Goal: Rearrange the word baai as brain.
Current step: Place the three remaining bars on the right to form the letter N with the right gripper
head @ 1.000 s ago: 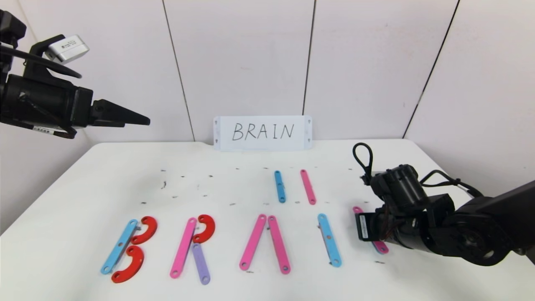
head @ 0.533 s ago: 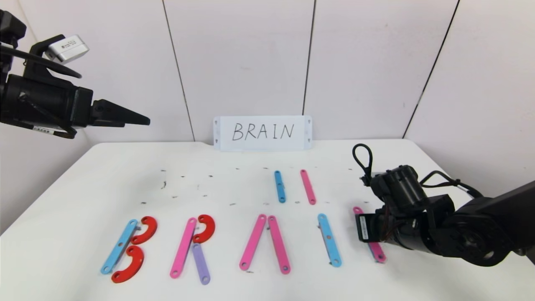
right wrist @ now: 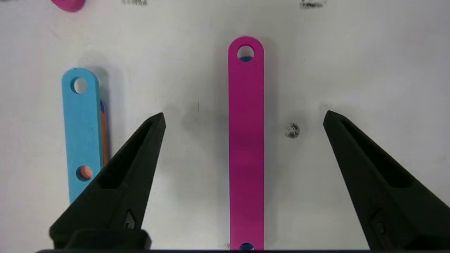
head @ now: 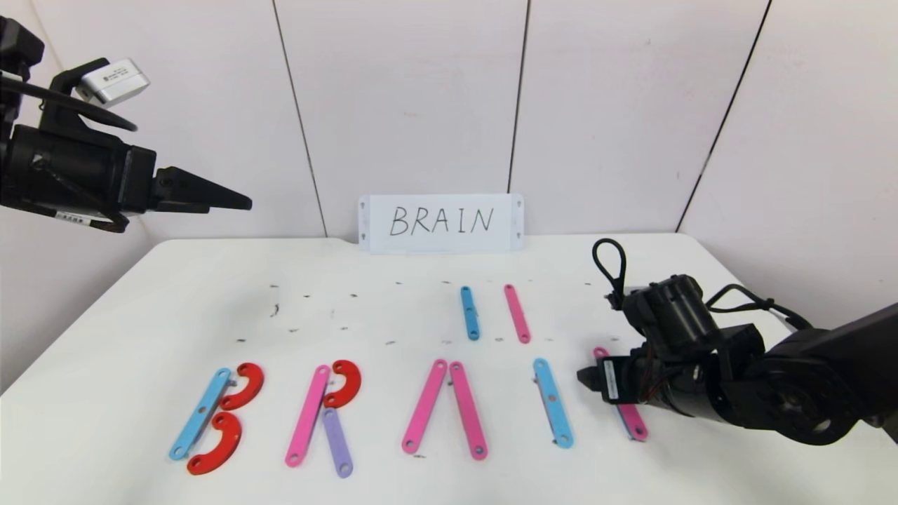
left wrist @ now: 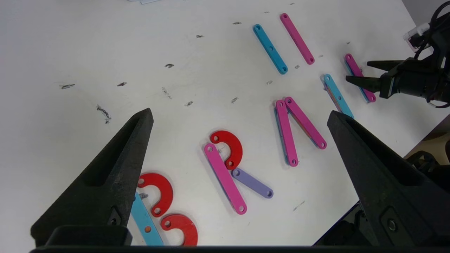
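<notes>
The letters lie in a row near the table's front: a light-blue bar [head: 200,413] with two red curves [head: 243,386], a pink bar [head: 308,415] with a red curve [head: 344,383] and a purple bar [head: 337,442], two leaning pink bars [head: 424,406], and a light-blue bar [head: 553,402]. Furthest right, a pink bar [right wrist: 246,140] lies flat on the table. My right gripper [right wrist: 243,114] hangs low over it, open, with one finger on each side and neither touching it. My left gripper [head: 249,203] is open and parked high at the far left.
A white card [head: 440,223] with BRAIN handwritten on it stands against the back wall. A spare blue bar [head: 470,313] and a spare pink bar [head: 517,313] lie behind the row. Small dark marks dot the white table [head: 140,337].
My right gripper has opened and let go of the rightmost pink bar, which now lies flat on the table. The left arm has not moved.
</notes>
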You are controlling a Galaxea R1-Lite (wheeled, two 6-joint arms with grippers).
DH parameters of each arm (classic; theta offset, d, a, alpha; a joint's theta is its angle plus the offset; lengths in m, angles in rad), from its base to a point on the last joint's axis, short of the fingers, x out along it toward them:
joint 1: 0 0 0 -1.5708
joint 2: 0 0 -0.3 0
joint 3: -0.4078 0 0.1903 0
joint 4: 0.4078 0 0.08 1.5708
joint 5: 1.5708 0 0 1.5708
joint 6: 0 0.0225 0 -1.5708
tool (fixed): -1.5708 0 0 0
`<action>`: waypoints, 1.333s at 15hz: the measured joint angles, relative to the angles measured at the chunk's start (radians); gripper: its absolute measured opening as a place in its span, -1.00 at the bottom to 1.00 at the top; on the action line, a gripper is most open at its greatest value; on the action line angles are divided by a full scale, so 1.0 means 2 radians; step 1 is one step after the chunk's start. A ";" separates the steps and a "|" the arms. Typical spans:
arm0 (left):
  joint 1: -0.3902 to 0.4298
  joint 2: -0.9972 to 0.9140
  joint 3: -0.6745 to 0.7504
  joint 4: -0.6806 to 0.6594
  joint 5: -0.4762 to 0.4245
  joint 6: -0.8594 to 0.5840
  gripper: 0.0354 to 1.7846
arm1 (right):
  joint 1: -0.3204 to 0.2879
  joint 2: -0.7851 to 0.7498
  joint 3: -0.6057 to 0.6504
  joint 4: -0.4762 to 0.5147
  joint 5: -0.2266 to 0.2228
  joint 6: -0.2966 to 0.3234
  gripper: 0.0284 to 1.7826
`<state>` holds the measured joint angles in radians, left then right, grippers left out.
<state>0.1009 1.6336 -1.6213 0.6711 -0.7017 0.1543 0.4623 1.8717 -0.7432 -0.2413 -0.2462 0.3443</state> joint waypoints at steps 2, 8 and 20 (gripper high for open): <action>0.000 0.000 0.000 0.000 0.000 0.000 0.95 | -0.004 -0.008 -0.015 0.009 0.000 -0.001 0.93; 0.000 0.000 0.000 0.000 0.000 0.000 0.95 | -0.012 -0.056 -0.133 0.123 0.000 -0.007 0.95; 0.000 -0.001 0.000 0.000 0.000 0.000 0.95 | 0.029 0.012 -0.482 0.286 0.019 -0.041 0.95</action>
<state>0.1009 1.6321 -1.6213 0.6711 -0.7019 0.1538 0.5200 1.8955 -1.7068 0.3313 -0.2072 0.2615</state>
